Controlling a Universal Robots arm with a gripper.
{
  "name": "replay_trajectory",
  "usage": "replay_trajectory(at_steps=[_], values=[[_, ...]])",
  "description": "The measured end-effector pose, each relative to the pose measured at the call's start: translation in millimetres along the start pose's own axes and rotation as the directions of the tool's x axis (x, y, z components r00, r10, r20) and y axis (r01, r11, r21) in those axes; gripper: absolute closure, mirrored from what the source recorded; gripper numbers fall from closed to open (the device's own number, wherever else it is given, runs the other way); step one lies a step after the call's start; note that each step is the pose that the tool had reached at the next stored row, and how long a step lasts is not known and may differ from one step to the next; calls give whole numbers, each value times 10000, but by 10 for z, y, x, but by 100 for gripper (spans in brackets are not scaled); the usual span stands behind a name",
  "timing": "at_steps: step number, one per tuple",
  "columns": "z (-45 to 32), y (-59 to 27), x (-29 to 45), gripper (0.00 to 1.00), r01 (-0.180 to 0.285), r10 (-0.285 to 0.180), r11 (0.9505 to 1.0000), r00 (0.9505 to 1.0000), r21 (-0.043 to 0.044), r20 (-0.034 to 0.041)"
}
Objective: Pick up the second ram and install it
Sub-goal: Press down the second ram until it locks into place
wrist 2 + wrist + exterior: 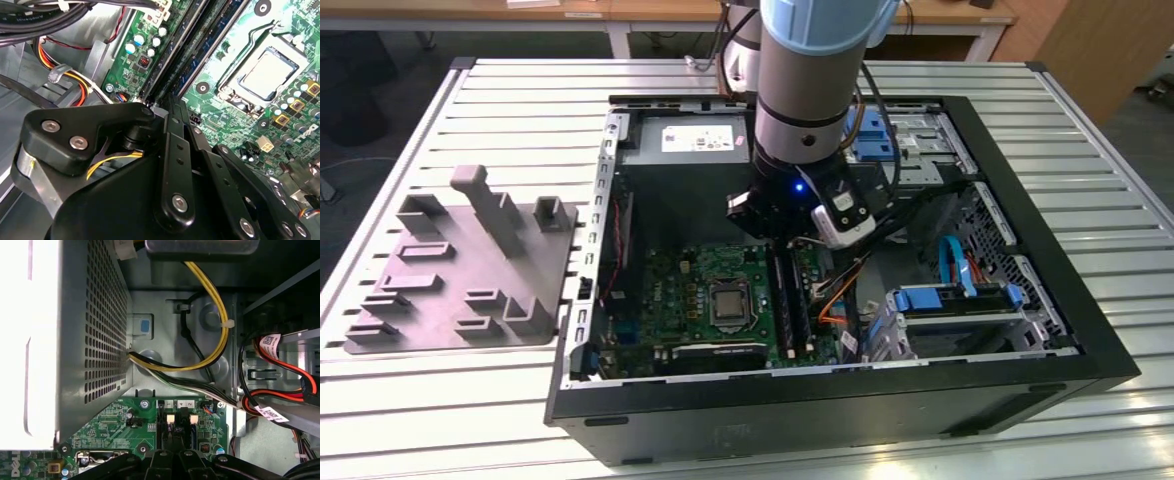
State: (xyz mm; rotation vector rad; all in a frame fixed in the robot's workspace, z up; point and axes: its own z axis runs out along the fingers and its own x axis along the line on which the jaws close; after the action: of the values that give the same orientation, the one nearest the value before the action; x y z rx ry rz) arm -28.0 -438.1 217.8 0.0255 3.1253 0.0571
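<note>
Even overhead room light; blown-out glare on metal box (30,340), dim case interior

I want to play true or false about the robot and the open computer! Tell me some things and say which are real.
1. The pincer is down inside the open computer case, above the green motherboard. True.
2. The computer case stands closed with its side panel on. False: the side is open and the inside shows.
3. A grey holder lies on the table at the exterior view's left of the case. True.
4. The grey holder has a memory stick standing in it. False: its slots look empty.
5. In the second wrist view, the pincer sits over the long black memory slots beside the processor socket. True.
</note>
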Motion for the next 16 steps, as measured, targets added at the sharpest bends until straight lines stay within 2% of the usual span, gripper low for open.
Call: replay_trajectory(at_steps=[7,16], values=[[-6,0,0,90,0,0,10000,10000,-5,2],[-211,8,-3,90,0,0,10000,10000,-1,0]])
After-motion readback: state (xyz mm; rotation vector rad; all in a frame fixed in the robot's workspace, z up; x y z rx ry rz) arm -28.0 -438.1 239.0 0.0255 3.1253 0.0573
